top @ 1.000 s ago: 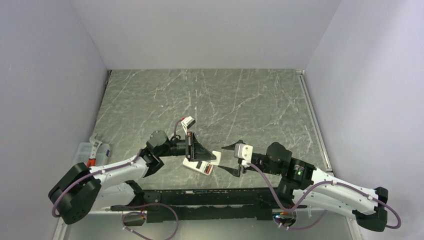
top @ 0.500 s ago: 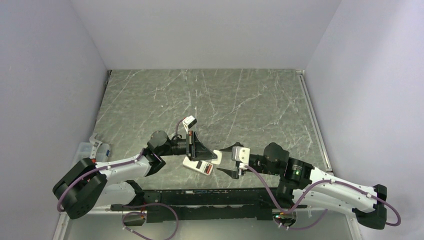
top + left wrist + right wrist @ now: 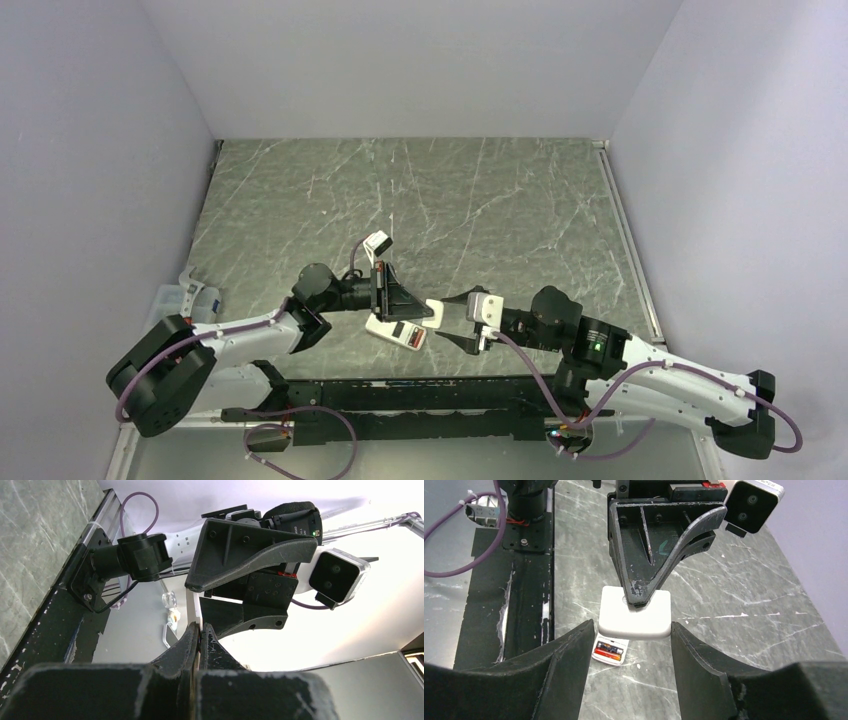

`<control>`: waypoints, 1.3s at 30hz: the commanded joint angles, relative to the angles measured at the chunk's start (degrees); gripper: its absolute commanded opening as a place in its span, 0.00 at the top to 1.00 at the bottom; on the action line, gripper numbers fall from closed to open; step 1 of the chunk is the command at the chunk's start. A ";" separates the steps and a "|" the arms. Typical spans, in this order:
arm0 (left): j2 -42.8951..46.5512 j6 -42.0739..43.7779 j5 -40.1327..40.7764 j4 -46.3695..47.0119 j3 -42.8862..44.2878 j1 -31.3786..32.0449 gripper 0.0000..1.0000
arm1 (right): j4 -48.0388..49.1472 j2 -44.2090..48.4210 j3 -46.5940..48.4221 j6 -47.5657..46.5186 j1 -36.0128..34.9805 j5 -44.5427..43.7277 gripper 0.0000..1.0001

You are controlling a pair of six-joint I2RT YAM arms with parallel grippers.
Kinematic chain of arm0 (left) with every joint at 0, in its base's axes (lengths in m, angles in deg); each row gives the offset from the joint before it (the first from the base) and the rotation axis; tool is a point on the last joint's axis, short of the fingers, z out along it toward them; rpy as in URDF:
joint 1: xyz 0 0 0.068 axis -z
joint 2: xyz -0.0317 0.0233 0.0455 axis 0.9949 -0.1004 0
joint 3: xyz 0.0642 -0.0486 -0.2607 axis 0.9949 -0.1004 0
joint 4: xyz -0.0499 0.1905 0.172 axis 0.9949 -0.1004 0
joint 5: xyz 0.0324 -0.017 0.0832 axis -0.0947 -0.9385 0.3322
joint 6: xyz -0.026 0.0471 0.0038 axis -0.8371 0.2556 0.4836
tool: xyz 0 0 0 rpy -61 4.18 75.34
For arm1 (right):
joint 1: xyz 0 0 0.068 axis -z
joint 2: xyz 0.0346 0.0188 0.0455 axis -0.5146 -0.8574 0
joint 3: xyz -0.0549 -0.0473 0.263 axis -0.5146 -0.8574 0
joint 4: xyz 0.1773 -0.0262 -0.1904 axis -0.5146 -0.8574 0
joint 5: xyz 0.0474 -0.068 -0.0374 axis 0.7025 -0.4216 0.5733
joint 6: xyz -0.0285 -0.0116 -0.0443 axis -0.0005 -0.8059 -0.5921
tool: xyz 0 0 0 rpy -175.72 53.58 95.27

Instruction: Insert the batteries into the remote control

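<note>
The remote control [image 3: 397, 333] lies back up on the marble table near its front edge. Its open compartment holds two batteries [image 3: 608, 651], one dark and one reddish, side by side. My left gripper [image 3: 426, 313] is shut on a small flat white square plastic piece [image 3: 635, 612] and holds it above the remote's end. In the left wrist view the piece [image 3: 194, 605] shows edge-on above the closed left gripper [image 3: 200, 627]. My right gripper [image 3: 630, 626] is open, one finger [image 3: 574, 650] on each side of the piece without touching it. It also shows in the top view [image 3: 452, 320].
A clear plastic box [image 3: 185, 300] sits at the table's left edge. A black mounting rail [image 3: 400, 395] runs along the near edge below the remote. Grey walls close in the left, back and right sides.
My right gripper has barely moved, and its open fingers flank the white piece. My left gripper, still holding the piece, has barely shifted. The remote has not moved.
</note>
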 commanded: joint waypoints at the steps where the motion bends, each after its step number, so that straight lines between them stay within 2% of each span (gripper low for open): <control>1: -0.86 -1.16 -0.61 5.11 -0.29 0.15 1.00 | 1.55 0.41 0.20 -0.57 -0.49 -0.64 0.41; 7: -1.86 -1.97 -0.92 6.70 -0.22 0.16 1.00 | 1.76 0.23 0.29 -0.66 -0.65 -0.86 0.44; 11: -2.06 -2.43 -0.79 7.51 -0.50 0.14 1.00 | 1.36 -0.12 0.61 -0.91 -0.73 -1.07 0.52; 14: -2.06 -2.55 -0.84 7.59 -0.41 0.14 1.00 | 1.06 -0.32 0.78 -1.01 -0.69 -1.47 0.66; 18: -1.60 -2.20 -0.83 6.44 -0.59 0.14 1.00 | 1.35 0.42 0.64 -0.66 -0.80 -2.44 0.75; 23: -0.07 -0.37 0.11 2.29 -1.13 0.12 0.74 | 0.96 0.83 1.11 0.72 -0.76 -4.93 0.78; 26: 0.77 0.95 0.30 -0.05 -1.00 0.03 0.66 | 0.00 0.30 1.73 1.53 -0.77 -6.13 0.81; 34: 8.44 8.85 -0.07 -17.12 -0.74 -5.39 0.58 | -4.51 -1.73 3.34 4.35 -0.78 -9.29 0.81; 39: 15.70 19.64 1.09 -40.27 4.10 -7.63 0.56 | -7.37 -4.33 4.91 6.90 -0.80 -12.11 0.81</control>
